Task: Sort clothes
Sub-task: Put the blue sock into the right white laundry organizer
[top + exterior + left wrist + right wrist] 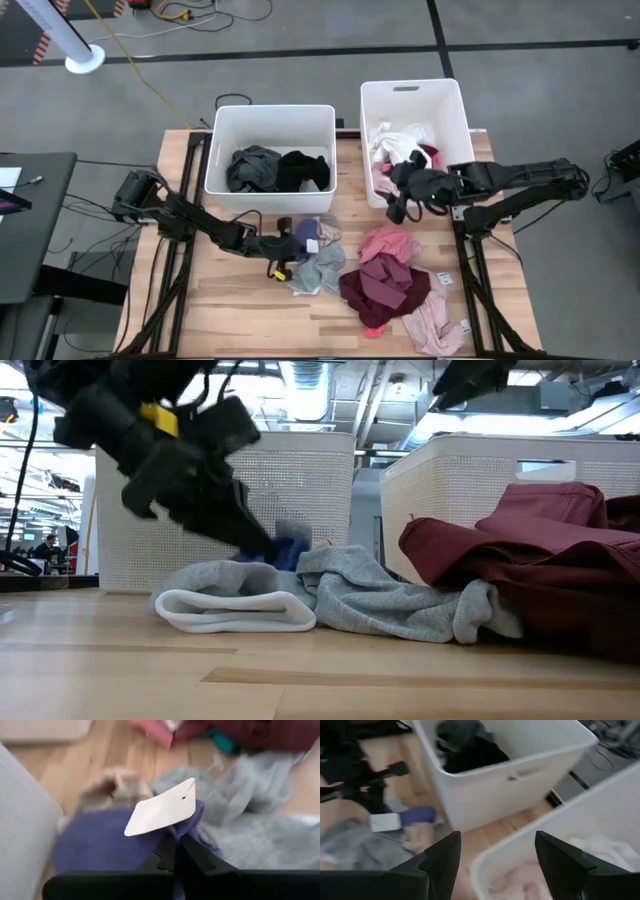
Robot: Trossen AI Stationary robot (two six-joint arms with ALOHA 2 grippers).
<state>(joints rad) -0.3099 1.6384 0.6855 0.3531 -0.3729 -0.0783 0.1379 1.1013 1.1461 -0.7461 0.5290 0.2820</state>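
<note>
Left gripper (175, 845) clamped tight on the blue garment (303, 233) at centre frame, just below the left bin (270, 118). Right gripper (495, 857) gaping wide, holding nothing, over the right bin's (412, 95) near rim. Remaining clothes (385, 280) heaped lower right on the wooden table (230, 310). Grey floor beyond.

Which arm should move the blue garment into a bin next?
Left. The left gripper is already shut on the blue garment just in front of the left bin. The right gripper hangs open over the right bin.
</note>
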